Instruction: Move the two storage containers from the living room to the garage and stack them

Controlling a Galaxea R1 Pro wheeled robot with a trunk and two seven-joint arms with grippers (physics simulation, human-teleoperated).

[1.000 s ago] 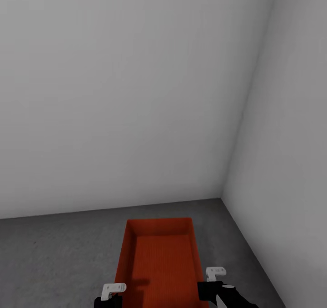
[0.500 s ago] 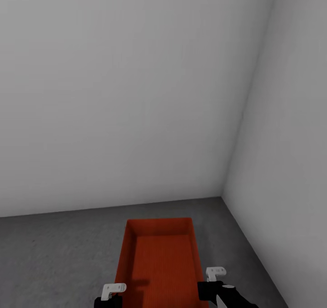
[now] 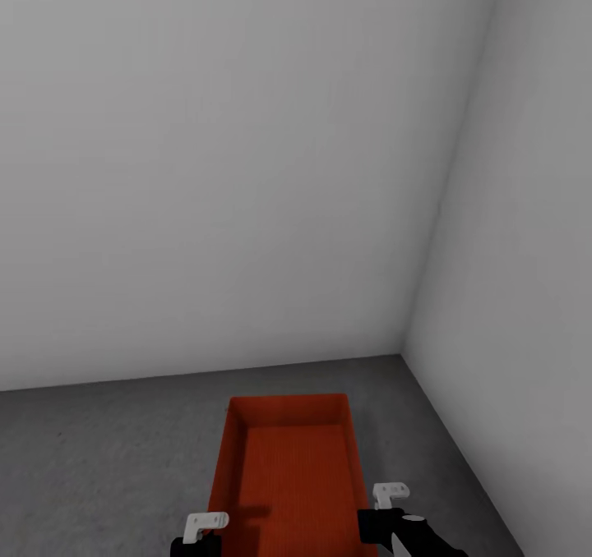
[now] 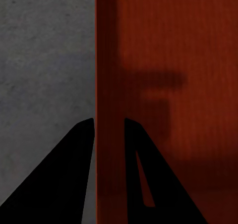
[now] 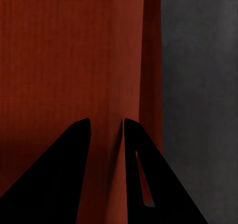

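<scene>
One orange-red storage container [image 3: 288, 467] shows low in the head view, over the dark grey concrete floor [image 3: 99, 458] of the garage corner. My left gripper [image 3: 205, 531] is at its left wall and my right gripper [image 3: 385, 504] at its right wall. In the left wrist view the left gripper [image 4: 109, 121] straddles the thin upright wall [image 4: 106, 60], shut on it. The right gripper [image 5: 106, 121] pinches the opposite wall [image 5: 130, 60] the same way. A second orange-red strip [image 5: 152, 65] runs beside that wall; I cannot tell if it belongs to another bin.
A plain pale grey wall [image 3: 230, 171] stands straight ahead and another [image 3: 526, 294] closes in on the right, meeting in a corner just beyond the bin. Bare concrete stretches to the left of the bin.
</scene>
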